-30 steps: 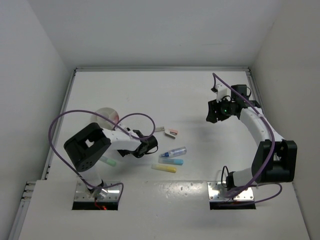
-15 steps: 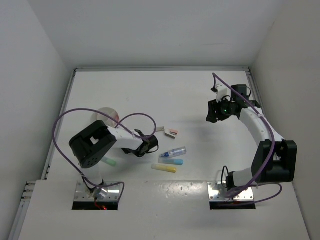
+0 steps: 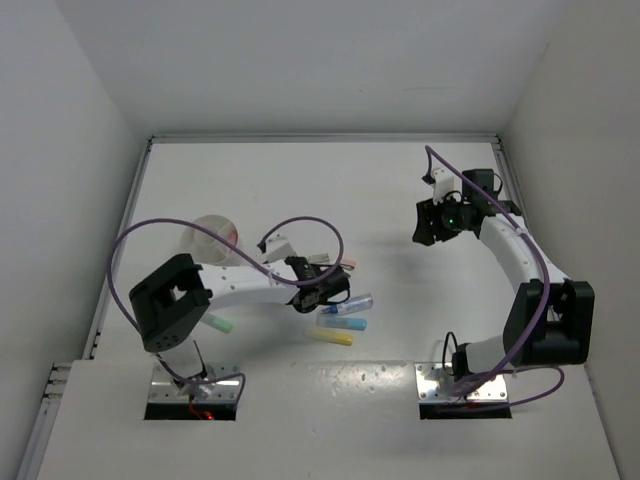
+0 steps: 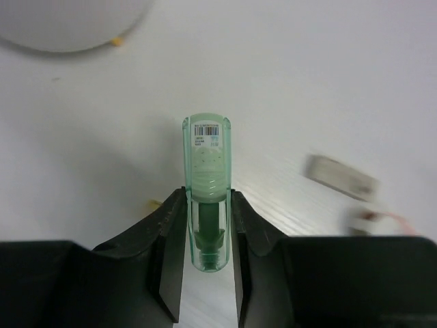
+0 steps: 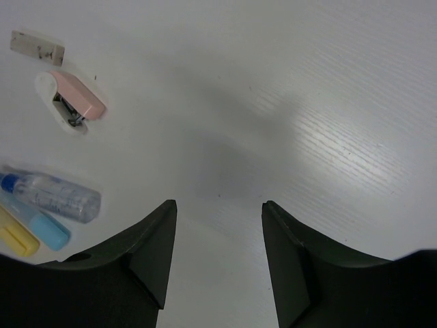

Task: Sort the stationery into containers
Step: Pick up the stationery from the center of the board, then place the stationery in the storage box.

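Lying lengthwise between the fingers of the left gripper, the mint marker points straight out ahead of the wrist. Its barcoded end is farthest from the camera, and its near half is pinched by the two black fingers, one on each side. It looks crisp while a grey eraser off to its right is smeared, so I judge it gripped and clear of the table rather than resting on it. The dish shows only as a white curve in the upper left corner of the wrist view, ahead and to the left of the marker's tip and well apart from it. That offset is what the next move turns on: the marker needs carrying leftward and away until it hangs over the dish. Because the dish is much wider than the marker, the direction of the long axis should matter little, though no dividers can be made out from here. From above, the left arm reaches over the middle of the table near a blue-capped tube, a light blue marker and a yellow marker, and it is plainly the nearer arm to the dish. The right gripper hangs at the far right, fingers apart, holding nothing.
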Robot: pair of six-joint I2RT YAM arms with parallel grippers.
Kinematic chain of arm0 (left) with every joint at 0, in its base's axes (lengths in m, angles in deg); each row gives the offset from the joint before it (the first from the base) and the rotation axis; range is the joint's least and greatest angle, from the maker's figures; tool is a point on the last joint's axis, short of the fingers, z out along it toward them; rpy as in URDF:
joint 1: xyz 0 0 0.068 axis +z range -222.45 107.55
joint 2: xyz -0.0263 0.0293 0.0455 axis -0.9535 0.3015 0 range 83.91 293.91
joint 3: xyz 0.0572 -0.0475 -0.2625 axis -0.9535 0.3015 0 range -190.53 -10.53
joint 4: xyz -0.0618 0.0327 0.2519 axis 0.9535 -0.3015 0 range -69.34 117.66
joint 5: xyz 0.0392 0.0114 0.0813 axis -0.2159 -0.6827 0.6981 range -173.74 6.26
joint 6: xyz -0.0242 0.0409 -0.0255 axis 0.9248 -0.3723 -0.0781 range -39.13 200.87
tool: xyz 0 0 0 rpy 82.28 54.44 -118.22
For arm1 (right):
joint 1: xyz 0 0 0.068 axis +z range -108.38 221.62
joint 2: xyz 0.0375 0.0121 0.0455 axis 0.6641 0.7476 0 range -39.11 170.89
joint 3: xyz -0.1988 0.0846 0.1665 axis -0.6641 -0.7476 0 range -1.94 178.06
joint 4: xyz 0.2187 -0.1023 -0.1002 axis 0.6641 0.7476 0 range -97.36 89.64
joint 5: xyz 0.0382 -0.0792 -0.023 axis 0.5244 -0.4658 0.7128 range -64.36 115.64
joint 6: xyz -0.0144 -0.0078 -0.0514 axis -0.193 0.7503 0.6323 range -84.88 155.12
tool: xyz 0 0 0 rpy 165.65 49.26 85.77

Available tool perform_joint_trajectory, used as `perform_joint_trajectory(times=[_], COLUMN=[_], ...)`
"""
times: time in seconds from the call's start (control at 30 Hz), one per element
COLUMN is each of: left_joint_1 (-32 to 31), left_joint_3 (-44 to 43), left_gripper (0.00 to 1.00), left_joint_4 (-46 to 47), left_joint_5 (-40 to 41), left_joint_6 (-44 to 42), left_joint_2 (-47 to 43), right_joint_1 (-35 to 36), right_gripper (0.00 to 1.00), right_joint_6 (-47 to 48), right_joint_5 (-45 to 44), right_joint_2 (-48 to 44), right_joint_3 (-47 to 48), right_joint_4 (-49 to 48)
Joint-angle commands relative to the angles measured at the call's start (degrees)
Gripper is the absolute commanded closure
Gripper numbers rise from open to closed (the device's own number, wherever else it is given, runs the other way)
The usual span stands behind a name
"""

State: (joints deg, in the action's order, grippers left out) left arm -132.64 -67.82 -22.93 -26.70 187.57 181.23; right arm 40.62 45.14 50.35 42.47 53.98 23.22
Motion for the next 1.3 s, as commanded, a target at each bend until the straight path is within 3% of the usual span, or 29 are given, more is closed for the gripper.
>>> perform_joint_trajectory(times=[0.0, 0.17, 0.53, 0.77, 0.97, 1.27], left_joint_1=[-1.34, 4.09, 28.51, 38.02, 40.5, 41.63], left_joint_3=[-6.06, -6.77, -6.25, -2.21, 0.17, 0.7], left_gripper=[0.88, 0.9, 0.91, 0.91, 0.91, 0.91], left_joint_4=[-4.42, -3.82, 12.0, 14.81, 19.39, 20.44], left_joint_5=[3.61, 4.93, -14.03, -24.76, -34.52, -36.38], left_joint_6=[-8.07, -18.61, -51.46, -57.82, -61.52, -63.28], left_joint_2=[-4.76, -10.38, -18.22, -18.91, -20.15, -21.2], right_joint_1=[-0.06, -0.06, -0.06, -0.06, -0.06, -0.06], right_gripper=[0.47, 0.49, 0.49, 0.49, 0.49, 0.5], right_joint_6=[0.35, 0.35, 0.35, 0.35, 0.35, 0.35], right_joint_5=[1.39, 1.39, 1.92, 1.92, 1.92, 1.92], right_joint_2=[-1.42, -1.95, -2.48, -2.48, -2.48, -2.48], right_joint_3=[2.88, 2.88, 2.88, 2.88, 2.88, 2.88], right_joint_4=[-0.62, -0.62, -0.62, -0.62, -0.62, -0.62])
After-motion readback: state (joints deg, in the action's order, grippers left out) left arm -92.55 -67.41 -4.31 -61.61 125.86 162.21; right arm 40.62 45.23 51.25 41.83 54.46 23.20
